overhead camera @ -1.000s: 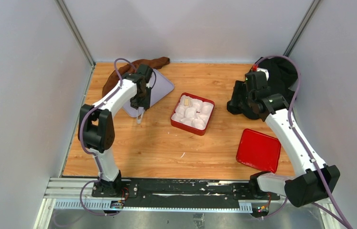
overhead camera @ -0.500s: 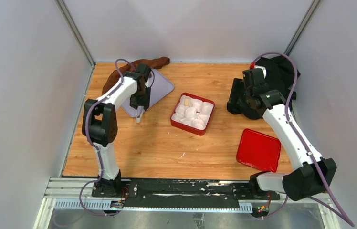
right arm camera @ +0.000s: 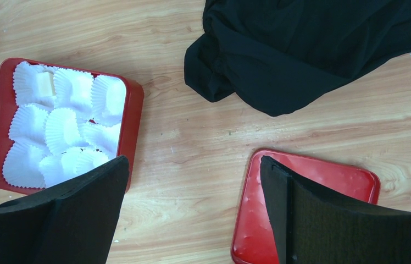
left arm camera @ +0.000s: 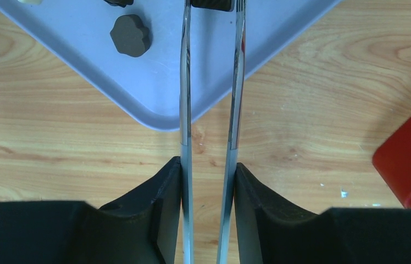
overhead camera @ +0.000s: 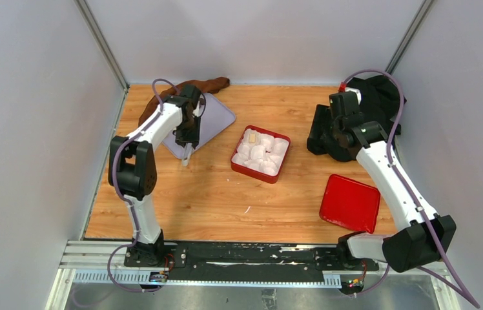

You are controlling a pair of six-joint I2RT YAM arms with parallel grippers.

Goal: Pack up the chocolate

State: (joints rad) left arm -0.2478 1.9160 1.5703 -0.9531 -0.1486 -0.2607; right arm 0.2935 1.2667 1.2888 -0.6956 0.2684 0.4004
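Observation:
My left gripper (left arm camera: 209,165) (overhead camera: 188,139) is shut on metal tweezers (left arm camera: 185,82) (overhead camera: 186,155) that reach over the lavender tray (left arm camera: 82,71) (overhead camera: 218,119). At the frame's top edge a dark chocolate piece (left arm camera: 211,4) sits between the blades; the tips are cut off. A dark flower-shaped chocolate (left arm camera: 131,36) lies on the tray to the left. The red box (overhead camera: 256,173) (right arm camera: 134,110) holds white paper cups, one with a tan chocolate (overhead camera: 251,137) (right arm camera: 44,83). My right gripper (right arm camera: 192,170) (overhead camera: 330,137) hangs open and empty over bare wood.
A red lid (overhead camera: 350,203) (right arm camera: 324,181) lies flat at the front right. A black cloth (overhead camera: 381,97) (right arm camera: 313,49) is bunched at the back right. A brown cloth (overhead camera: 187,87) lies behind the tray. Grey walls close in three sides.
The left gripper has shifted slightly left and back over the tray and squeezed the tweezers narrower. The right arm drew back a little, then held still.

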